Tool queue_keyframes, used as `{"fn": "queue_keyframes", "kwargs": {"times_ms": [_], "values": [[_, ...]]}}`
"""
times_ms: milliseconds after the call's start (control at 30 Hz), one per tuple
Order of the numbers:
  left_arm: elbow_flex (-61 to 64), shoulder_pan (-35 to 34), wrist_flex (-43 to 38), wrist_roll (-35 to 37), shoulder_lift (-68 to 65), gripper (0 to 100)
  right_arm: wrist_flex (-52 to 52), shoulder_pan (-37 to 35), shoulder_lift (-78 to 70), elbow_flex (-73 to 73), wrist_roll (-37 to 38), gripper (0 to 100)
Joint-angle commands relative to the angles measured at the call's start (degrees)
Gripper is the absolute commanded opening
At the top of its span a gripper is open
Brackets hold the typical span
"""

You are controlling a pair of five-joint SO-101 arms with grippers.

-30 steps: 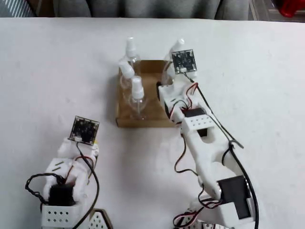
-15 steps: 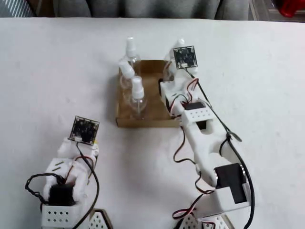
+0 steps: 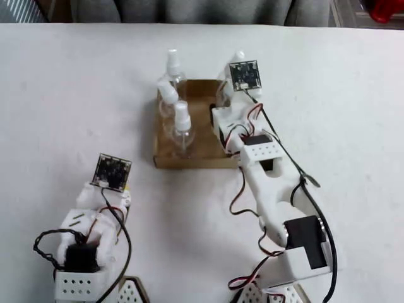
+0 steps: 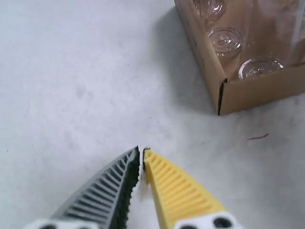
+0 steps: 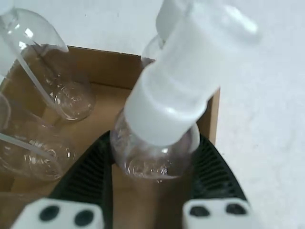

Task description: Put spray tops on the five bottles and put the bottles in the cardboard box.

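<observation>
The cardboard box (image 3: pixel 202 136) lies at the table's middle. Three clear bottles with white spray tops stand in its left half: one (image 3: pixel 173 66) at the back, one (image 3: pixel 168 95) in the middle, one (image 3: pixel 182 123) nearest the front. My right gripper (image 5: pixel 155 143) is shut on another clear bottle (image 5: pixel 157 157) with a white spray top (image 5: pixel 186 86). It holds that bottle tilted in the box's right half. My left gripper (image 4: pixel 141 152) is shut with nothing in it, low over the bare table, short of the box's front left corner (image 4: pixel 224 93).
White table (image 3: pixel 76 95) spreads around the box on all sides. The right arm (image 3: pixel 271 189) stretches from the front edge up to the box. Grey chair backs (image 3: pixel 189 9) stand beyond the far edge.
The right arm pushed slightly farther toward the box's back with the bottle, then held still. The left arm has not moved.
</observation>
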State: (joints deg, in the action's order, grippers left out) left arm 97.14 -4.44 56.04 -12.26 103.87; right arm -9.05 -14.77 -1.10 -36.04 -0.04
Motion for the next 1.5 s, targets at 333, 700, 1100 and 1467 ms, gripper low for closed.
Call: {"fn": "queue_keyframes", "kwargs": {"times_ms": [333,700,1100,1467], "values": [[-0.18,-0.75,-0.35,-0.53,0.66,2,-0.22,0.84,-0.04,0.35,0.0,1.8],[-0.18,-0.57,-0.44,-0.53,0.66,2,-0.04,0.66,-0.13,-0.35,0.09,1.9],[-0.18,-0.66,-0.44,-0.53,0.66,2,-0.22,0.31,-0.04,-0.53,8.53,1.9],[-0.18,-0.66,-0.44,-0.53,0.66,2,-0.31,0.48,0.13,-0.62,4.4,1.9]]}}
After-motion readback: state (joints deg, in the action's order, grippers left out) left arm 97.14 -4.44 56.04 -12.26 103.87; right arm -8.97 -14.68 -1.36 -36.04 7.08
